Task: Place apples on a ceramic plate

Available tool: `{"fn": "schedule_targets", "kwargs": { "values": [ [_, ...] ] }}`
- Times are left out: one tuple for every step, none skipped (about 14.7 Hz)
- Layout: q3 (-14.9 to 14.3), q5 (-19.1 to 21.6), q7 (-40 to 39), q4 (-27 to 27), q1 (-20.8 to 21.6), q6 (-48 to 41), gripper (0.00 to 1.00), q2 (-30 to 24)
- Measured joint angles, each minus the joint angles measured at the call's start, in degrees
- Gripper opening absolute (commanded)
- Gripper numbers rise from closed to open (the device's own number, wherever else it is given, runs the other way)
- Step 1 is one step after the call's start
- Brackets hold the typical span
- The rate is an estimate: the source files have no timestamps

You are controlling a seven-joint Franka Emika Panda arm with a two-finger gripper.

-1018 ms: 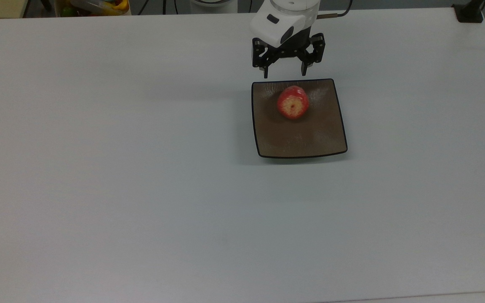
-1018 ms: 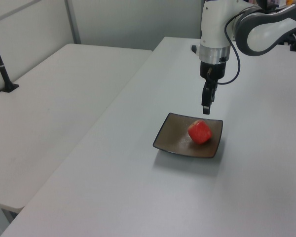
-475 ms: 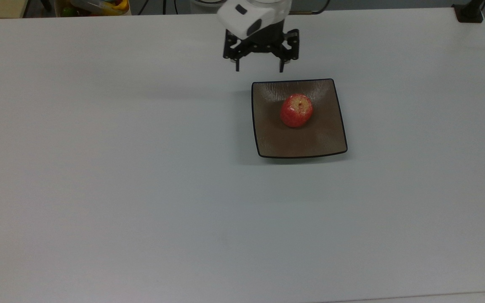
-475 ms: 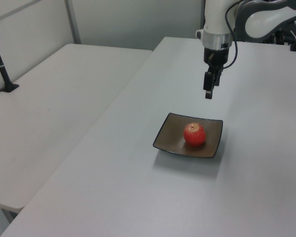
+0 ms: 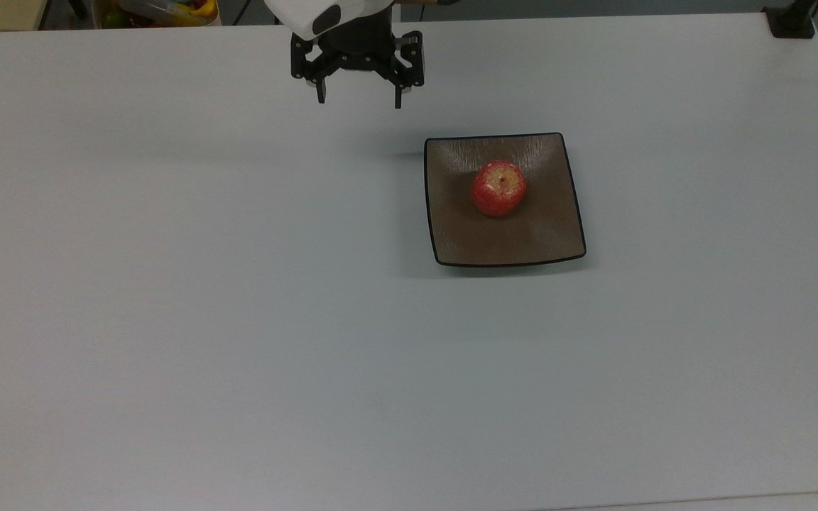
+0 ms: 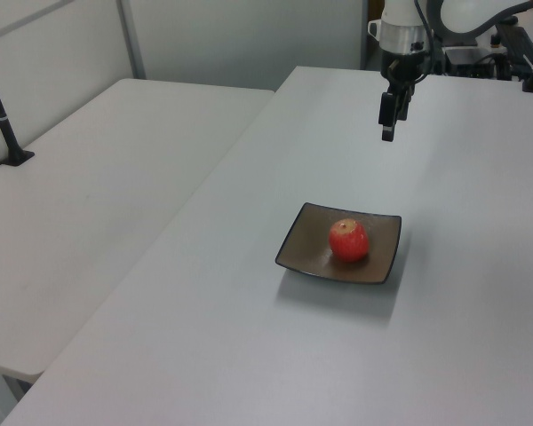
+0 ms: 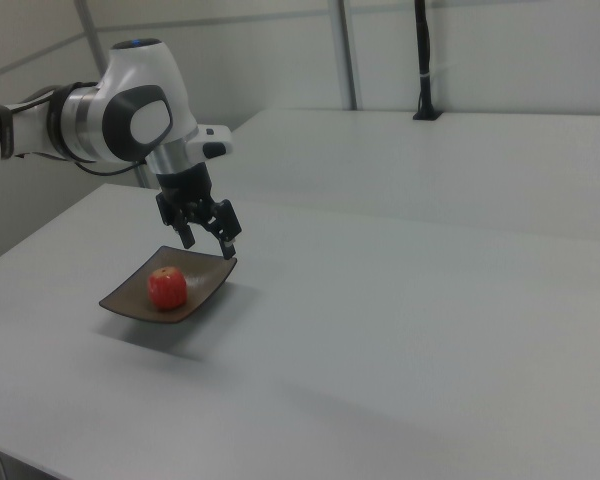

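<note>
Near the far edge of the white worktop (image 5: 167, 319), as the top view showed it, the arm's black two-finger gripper (image 5: 358, 99) hung in the air with its fingers spread wide and nothing between them. From the gripper outward, the square brown glazed ceramic plate with its thin black rim (image 5: 451, 241) lay toward the top view's right and nearer the worktop's near edge, well apart from the fingertips; in the right view the gripper (image 7: 206, 246) stood above the plate's (image 7: 125, 300) far corner. The small red apple with yellowish speckles (image 5: 498, 188) sat on the plate, a little toward the plate's far edge from its middle, touching nothing else. The apple was nearly round, so no long axis mattered; its pale yellow stem dimple pointed upward, tipped slightly toward the worktop's far edge. Judged from this, the placing looked done, and the coming move probably needed only a clear path away from the plate.
</note>
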Motion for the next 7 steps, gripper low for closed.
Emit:
{"fn": "schedule_targets", "kwargs": {
  "values": [
    [0.0, 0.0, -0.5, 0.0, 0.0, 0.0, 1.00, -0.1],
    [0.0, 0.0, -1.2, 0.0, 0.1, 0.0, 1.00, -0.1],
    [0.0, 0.0, -1.5, 0.0, 0.1, 0.0, 1.00, -0.1],
    [0.0, 0.0, -1.5, 0.0, 0.1, 0.0, 1.00, 0.0],
    [0.0, 0.0, -1.5, 0.0, 0.1, 0.0, 1.00, 0.0],
    [0.0, 0.0, -1.5, 0.0, 0.1, 0.0, 1.00, 0.0],
    [0.0, 0.0, -1.5, 0.0, 0.1, 0.0, 1.00, 0.0]
  ]
}}
